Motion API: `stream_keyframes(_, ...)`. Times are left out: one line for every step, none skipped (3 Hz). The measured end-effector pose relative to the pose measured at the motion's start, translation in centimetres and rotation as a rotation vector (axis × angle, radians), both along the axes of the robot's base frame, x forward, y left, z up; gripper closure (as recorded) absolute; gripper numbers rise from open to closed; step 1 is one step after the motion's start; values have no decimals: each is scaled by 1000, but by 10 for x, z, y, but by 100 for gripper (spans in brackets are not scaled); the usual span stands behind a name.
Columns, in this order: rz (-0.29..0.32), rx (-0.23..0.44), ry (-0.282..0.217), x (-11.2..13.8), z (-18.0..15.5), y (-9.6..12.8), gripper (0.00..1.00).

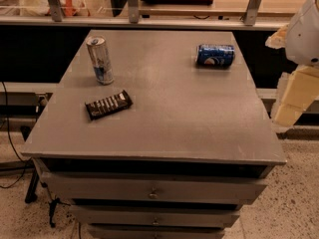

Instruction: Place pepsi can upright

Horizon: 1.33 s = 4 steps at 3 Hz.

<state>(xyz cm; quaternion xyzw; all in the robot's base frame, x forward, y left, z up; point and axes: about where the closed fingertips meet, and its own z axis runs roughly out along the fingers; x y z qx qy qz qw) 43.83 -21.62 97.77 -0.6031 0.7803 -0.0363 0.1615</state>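
The pepsi can (215,55) lies on its side at the far right of the grey surface (174,128), close to the far edge. Its long axis runs left to right. The dark-blue wall faces the camera and the round red, white and blue logo shows near its middle. Nothing touches it.

The tool (293,99) hangs off the right side of the surface, beyond its right edge and apart from it. It shows as pale cream blocks below the rounded white body of the arm (306,31). It is nearer to the camera than the pepsi can and well clear of it. The tool is open, and it holds nothing that can be seen.

A tall silver-and-blue can (100,59) stands upright at the far left of the surface, well apart from the pepsi can. Just nearer than it, a dark snack bar (108,104) lies flat in its wrapper, turned at a slant, close to the tall can but not touching it.

Below the near edge of the surface are grey drawers (154,190), stacked one under another. Black cables (10,148) trail over the speckled floor (294,203) on the left.
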Motion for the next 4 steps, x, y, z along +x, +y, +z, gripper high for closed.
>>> stream_keyframes(0,0,0,0,0,0,0)
stream_keyframes(6,-3,-11,22,4,5,0)
stream_keyframes(28,-24,-33,59,9,15,0)
stream_keyframes(36,-72,-72,107,14,25,0)
